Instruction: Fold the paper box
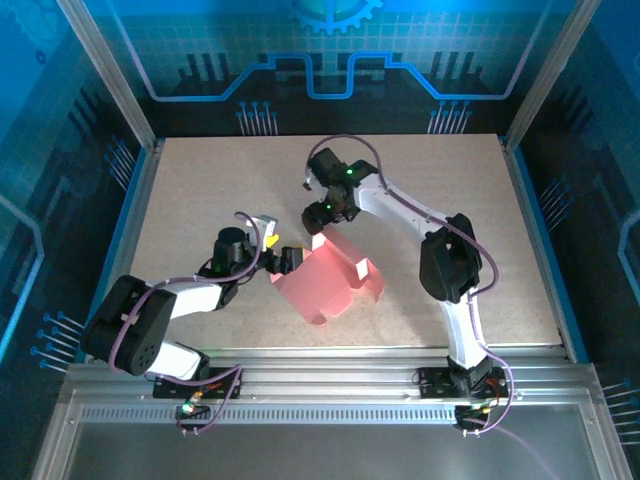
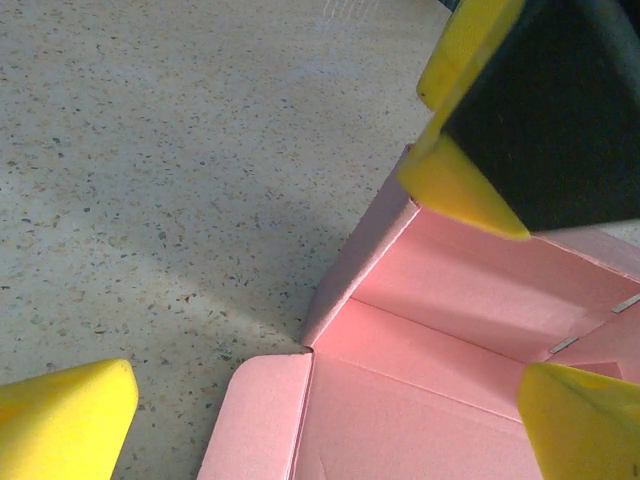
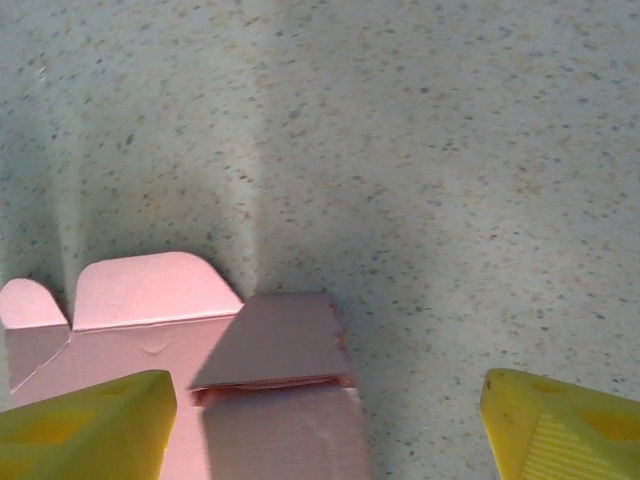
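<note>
Partly folded, round-flapped pink paper box (image 1: 330, 280)

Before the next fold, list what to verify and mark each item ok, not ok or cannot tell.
1. Left tool open: ok, fingers wide apart beside the left edge of the paper box.
2. Right tool open: ok, fingers wide apart over the box's far corner.
3. Box free of any grip: ok, neither tool is closed on the card.
4. Finger contact with the card: cannot tell.
5. Box fully folded: not ok; some walls stand, and a flap lies flat and unfolded on the table.
6. Box between both arms: ok.
</note>
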### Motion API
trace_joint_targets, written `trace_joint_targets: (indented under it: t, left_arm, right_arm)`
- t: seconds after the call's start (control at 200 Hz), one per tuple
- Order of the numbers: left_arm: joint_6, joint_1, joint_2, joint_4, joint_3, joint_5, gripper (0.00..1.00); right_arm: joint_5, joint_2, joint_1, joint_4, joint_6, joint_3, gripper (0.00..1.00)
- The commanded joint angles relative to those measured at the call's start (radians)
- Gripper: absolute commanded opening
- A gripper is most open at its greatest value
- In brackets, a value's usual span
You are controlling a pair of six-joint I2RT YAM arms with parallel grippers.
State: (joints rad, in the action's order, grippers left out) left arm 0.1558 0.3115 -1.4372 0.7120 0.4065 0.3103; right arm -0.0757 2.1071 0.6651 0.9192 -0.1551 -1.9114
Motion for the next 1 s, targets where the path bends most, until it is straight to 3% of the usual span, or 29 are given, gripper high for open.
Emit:
trace_joint_targets:
  t: [0.0,0.38,0.765,0.996]
  left_arm:
    - [-0.016,-0.008,0.024,0.000,-0.018,-0.003,0.99]
    - [-0.023,-0.009,0.040,-0.004,-0.024,-0.002,0.99]
    - [-0.031,-0.011,0.045,-0.007,-0.028,-0.006,0.99]
    - [-0.031,-0.014,0.053,-0.010,-0.030,-0.010,0.99]
  right_arm:
    - [-0.022,0.047,0.032,0.030,0.027,-0.055,0.83]
    - [-0.069,0.205,0.057,0.137,0.055,-0.186,0.82]
    - [-0.126,0.261,0.078,0.184,0.074,-0.232,0.59]
    - [-0.154,0.268,0.089,0.205,0.080,-0.255,0.51]
